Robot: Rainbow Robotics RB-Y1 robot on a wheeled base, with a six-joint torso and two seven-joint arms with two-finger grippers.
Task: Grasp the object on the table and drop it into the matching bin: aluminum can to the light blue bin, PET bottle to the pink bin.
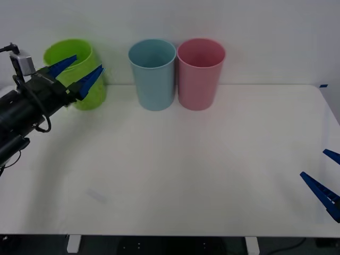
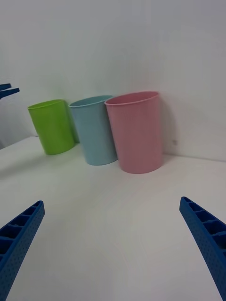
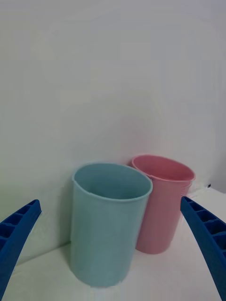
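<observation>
Left gripper (image 1: 78, 71) raised beside green bin, fingers apart, holding nothing | can: I can't see it on the table (image 1: 175, 170); likely dropped | right gripper (image 1: 325, 178) spread, far from bin | next: I'd pull back

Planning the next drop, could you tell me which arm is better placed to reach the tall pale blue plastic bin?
Probably left: the left gripper is open, raised beside the lime green plastic bin, facing the blue bin; the right gripper is open, raised at the right table edge.
</observation>
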